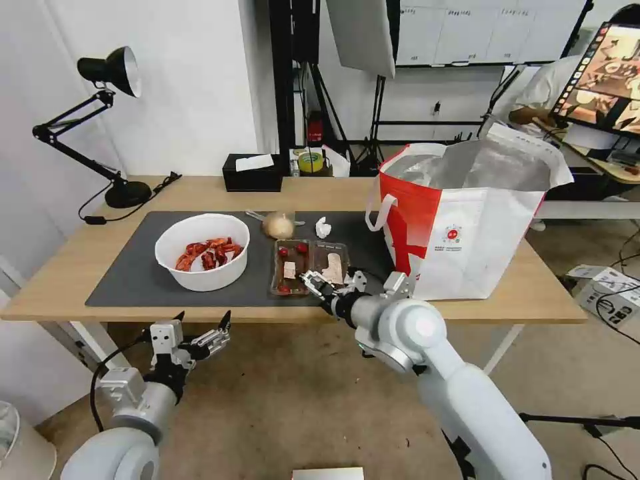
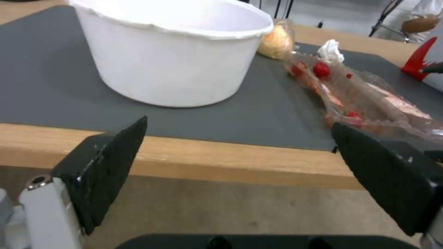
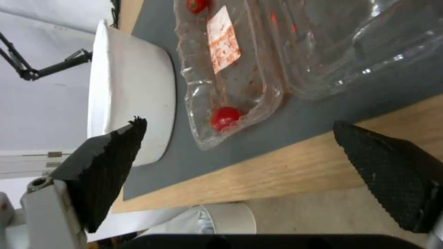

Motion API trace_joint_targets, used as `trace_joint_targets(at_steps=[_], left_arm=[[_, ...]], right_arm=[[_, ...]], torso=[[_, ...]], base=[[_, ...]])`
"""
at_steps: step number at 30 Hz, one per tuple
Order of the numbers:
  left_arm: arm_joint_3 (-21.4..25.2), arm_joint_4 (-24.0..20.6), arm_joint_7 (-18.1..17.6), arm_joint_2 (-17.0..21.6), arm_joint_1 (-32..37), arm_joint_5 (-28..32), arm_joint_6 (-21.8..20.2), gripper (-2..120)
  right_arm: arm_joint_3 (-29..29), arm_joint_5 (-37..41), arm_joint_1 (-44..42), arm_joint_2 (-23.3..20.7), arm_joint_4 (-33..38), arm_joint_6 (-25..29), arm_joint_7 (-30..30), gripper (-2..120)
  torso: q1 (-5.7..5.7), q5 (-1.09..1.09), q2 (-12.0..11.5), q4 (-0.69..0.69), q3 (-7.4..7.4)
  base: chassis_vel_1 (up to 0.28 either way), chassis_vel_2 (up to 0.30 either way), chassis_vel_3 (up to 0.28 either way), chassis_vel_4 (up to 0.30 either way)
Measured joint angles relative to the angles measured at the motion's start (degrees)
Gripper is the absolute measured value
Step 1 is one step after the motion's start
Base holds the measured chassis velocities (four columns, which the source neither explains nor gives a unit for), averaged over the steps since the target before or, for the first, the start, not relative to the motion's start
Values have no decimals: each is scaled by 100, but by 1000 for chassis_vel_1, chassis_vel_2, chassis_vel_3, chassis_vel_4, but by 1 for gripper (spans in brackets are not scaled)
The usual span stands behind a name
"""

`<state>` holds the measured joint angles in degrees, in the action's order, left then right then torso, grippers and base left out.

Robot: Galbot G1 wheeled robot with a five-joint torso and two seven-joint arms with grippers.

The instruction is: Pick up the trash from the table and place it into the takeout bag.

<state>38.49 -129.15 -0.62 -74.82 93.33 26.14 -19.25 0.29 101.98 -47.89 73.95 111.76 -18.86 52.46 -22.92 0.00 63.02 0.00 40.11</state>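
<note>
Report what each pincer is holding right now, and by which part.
Nothing is held. The right pincer is open at the near edge of the clear plastic hinged tray; the left pincer is open in front of the light wood table.

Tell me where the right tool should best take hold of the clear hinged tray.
Probably the clear hinged tray's thin near rim, approached from the table's front edge: it lies open and flat, and the open right tool already faces that rim.

Takeout bag (image 1: 467, 227): inside hidden behind foil rim; logo text too small to read.
Plastic tray (image 3: 258, 58): far end cut off by frame edge.
</note>
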Motion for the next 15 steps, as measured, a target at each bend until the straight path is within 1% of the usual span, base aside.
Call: trace_joint_targets(at_steps=[5,15], left_arm=[[39,78,7,27,-16,14,-5,100],[53,108,15,44,-15,35,-5,100]], right_arm=[[-4,5,61,102,-168,1,30,100],[35,25,65,178,-256,2,20,100]], torso=[[0,0,1,0,-1],[1,0,2,-2,-1]], base=[[0,0,0,0],[0,0,0,0]])
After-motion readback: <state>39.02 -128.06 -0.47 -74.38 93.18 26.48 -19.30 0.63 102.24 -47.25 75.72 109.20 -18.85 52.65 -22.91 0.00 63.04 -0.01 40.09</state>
